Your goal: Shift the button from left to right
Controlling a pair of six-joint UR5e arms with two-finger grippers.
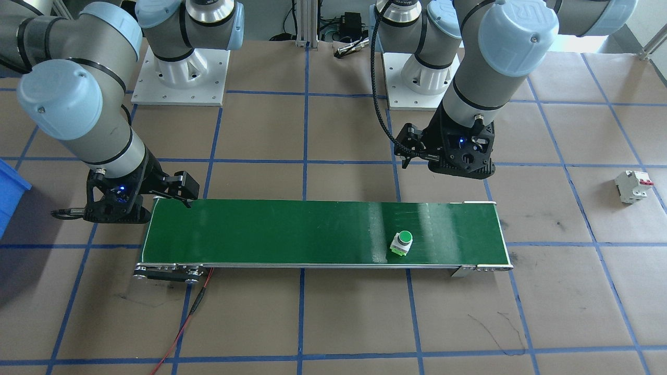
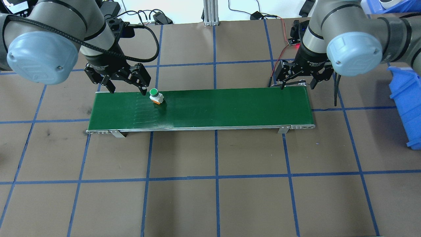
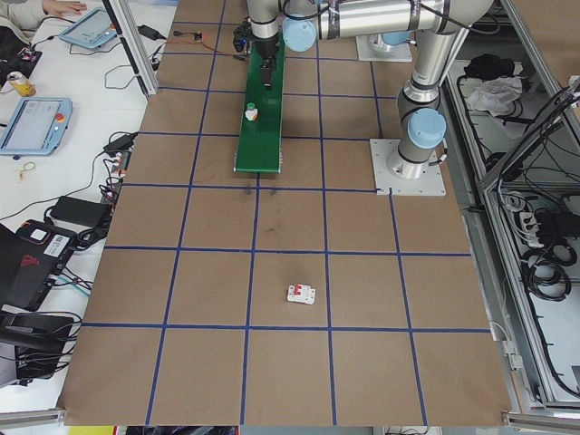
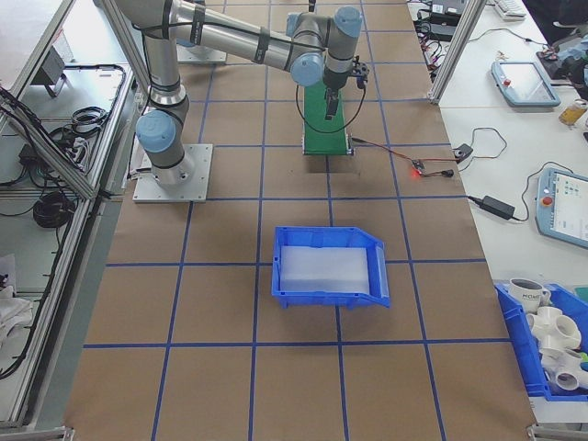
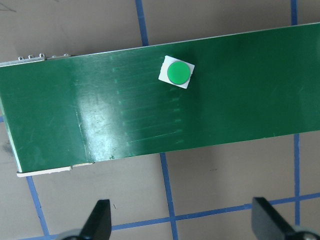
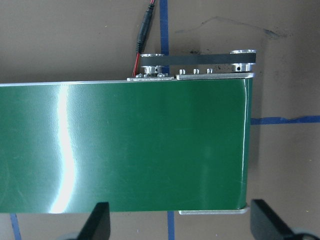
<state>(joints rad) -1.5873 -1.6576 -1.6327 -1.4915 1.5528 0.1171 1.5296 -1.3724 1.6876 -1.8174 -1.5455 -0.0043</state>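
Button (image 2: 155,95) on belt (image 2: 230,108), just outside L gripper (image 2: 127,89) spread jaws.

Two high cameras faced each other across the green conveyor belt (image 2: 200,108), two watched from the table's ends, and each wrist camera looked straight down, close above its end of that belt.

bright, sharp; belt (image 6: 65,150) perhaps glaring

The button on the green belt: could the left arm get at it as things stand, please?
Probably yes. The button stands alone on the belt at the left arm's end, the open left gripper hangs just beside it, and nothing lies between them.
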